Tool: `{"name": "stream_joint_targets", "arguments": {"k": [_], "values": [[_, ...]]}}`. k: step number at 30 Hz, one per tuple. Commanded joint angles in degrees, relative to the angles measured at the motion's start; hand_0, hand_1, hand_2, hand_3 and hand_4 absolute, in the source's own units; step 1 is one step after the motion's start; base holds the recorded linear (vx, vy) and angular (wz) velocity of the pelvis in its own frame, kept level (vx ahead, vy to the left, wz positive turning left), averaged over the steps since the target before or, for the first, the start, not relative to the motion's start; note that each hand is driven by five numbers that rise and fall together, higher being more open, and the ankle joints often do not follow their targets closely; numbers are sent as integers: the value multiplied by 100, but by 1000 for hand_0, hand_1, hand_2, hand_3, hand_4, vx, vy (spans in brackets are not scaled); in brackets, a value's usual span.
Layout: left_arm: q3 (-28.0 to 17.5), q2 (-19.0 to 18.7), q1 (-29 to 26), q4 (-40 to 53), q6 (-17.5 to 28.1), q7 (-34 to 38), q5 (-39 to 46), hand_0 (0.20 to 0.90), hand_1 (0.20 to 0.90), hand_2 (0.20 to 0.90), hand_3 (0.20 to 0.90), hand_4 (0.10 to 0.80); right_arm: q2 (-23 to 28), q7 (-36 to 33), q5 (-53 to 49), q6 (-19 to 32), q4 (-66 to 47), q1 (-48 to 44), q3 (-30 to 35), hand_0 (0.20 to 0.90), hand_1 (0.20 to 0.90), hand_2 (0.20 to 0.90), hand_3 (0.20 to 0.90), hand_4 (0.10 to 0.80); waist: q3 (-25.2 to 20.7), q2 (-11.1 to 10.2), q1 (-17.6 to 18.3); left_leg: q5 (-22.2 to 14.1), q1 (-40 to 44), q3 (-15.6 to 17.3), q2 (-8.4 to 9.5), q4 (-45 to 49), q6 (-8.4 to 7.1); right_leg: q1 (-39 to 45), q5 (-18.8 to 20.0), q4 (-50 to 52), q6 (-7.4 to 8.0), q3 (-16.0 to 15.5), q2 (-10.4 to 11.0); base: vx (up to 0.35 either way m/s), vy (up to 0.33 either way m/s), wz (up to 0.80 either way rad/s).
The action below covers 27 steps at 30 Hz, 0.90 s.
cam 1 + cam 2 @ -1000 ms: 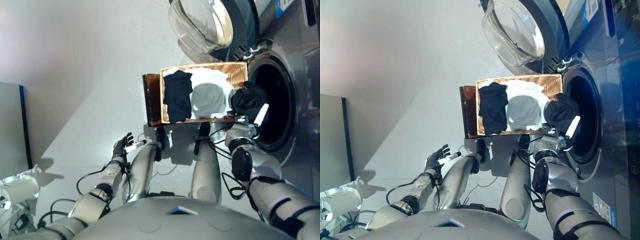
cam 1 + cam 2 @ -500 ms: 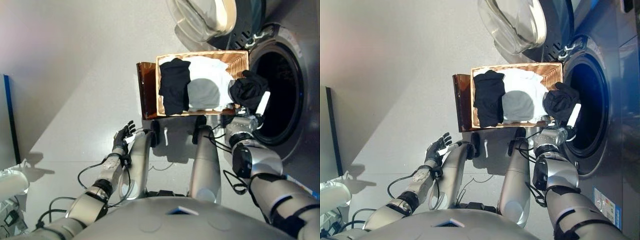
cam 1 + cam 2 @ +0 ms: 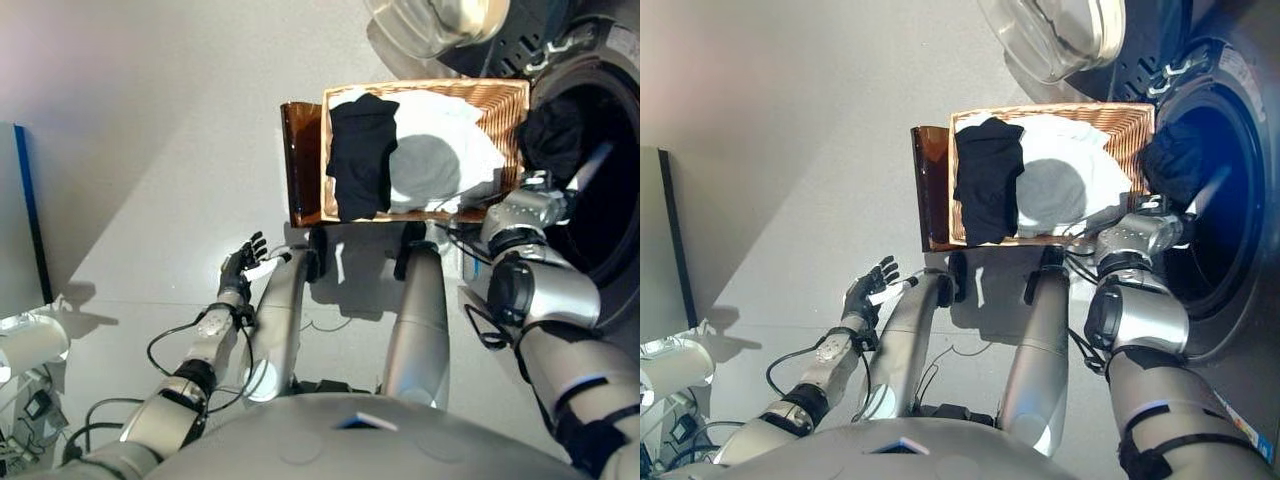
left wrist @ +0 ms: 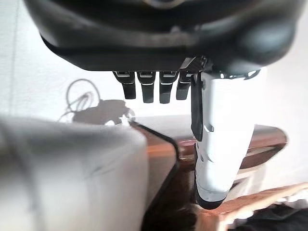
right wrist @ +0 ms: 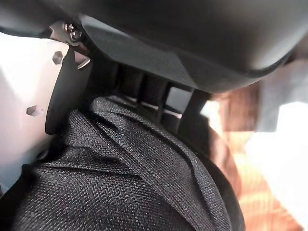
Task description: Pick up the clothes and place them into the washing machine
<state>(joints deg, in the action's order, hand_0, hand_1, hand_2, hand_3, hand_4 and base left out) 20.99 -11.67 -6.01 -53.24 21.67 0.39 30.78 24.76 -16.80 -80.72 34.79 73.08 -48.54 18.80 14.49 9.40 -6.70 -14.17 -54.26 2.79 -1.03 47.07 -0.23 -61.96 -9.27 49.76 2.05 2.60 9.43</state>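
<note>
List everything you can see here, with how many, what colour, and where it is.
Washing machine: one, grey, on the robot's right, drum open.
Door: one, clear glass, swung open beyond the basket.
Basket: one, tan wicker, on the brown stand in front of the robot, beside the drum.
Black garment in basket: one, lying at the basket's left end.
White clothes: pale pile, filling the rest of the basket.
Black garment in hand: one, at the drum's mouth.
Brown stand: one, under the basket, showing at its left side.
Left hand: open, empty, low over the floor.
Right hand: gripping the black garment.
</note>
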Motion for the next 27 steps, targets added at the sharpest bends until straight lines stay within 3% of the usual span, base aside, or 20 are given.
{"name": "stream_joint_targets", "arguments": {"k": [1,12,22,23,24,27], "values": [[-31,-348,209,129,372,98,30,900,900,900,900,800,972,-190,258,789,-332,-357,56,200,200,200,200,300,-512,157,25,-226,-123,241,202,86,49,195,-154,-179,-132,90,-66,-11,16,4],[-1,-402,263,248,377,192,6,900,900,900,900,800,1625,-788,458,1191,-487,-529,293,200,200,200,200,300,-617,205,46,-255,-249,271,239,123,91,31,-178,-94,-119,139,-76,-1,3,1],[-66,-453,298,326,385,231,29,900,900,900,900,800,1536,-877,407,1263,-493,-551,270,200,200,200,200,300,-602,183,72,-317,-322,338,232,196,126,-62,-177,-39,-112,183,-78,-1,4,-1],[-75,-463,304,328,382,231,31,900,900,900,900,800,1519,-881,398,1252,-460,-560,247,617,617,617,617,598,-606,175,70,-324,-320,344,229,199,129,-59,-179,-45,-112,186,-80,15,13,-4],[-82,-463,302,331,380,228,35,900,900,900,900,800,1497,-868,389,1212,-431,-554,228,900,900,900,900,800,-603,165,69,-329,-322,348,229,211,131,-60,-179,-40,-110,183,-81,9,5,-4],[-103,-477,333,360,373,202,68,900,900,900,900,800,1455,-803,309,1181,-405,-573,199,900,900,900,900,800,-594,154,75,-344,-321,356,226,224,141,-60,-175,-36,-119,190,-92,10,10,-4]]}}
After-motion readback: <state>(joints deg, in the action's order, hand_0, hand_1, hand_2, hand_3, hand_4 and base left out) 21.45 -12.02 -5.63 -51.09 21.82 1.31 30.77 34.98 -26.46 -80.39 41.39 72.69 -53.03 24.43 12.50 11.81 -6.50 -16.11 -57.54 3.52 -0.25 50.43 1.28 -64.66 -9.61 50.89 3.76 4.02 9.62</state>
